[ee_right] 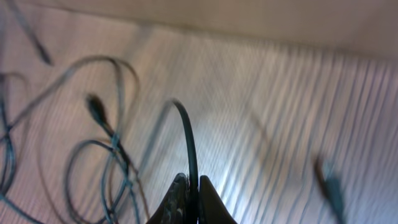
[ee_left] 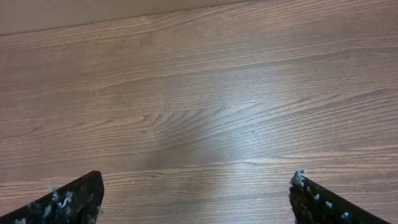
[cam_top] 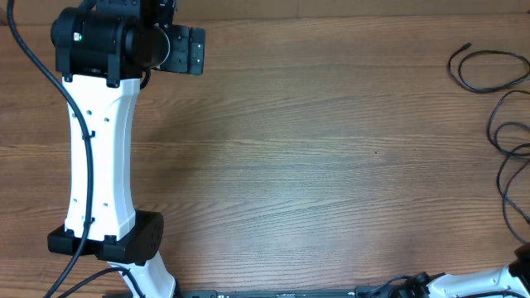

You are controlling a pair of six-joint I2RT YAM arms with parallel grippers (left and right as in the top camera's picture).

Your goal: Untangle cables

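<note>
"Where the table (cam_top: 315, 149) ends on the robot's right side, the cables (cam_top: 453, 66) lie in loose loops," says Ana. "What about the right claw (ee_right: 194, 186)?"

"It is pinched tight on one black cable (ee_right: 189, 143)," says Ben. "The left claw (ee_left: 196, 180) is spread wide over the wood, far from them, with nothing in it."

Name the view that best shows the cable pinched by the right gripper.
Right wrist: the black cable arches up from the shut right gripper, though blurred. Overhead shows only cable loops at the frame's right edge, the grip out of frame. Left wrist shows only the table.
</note>
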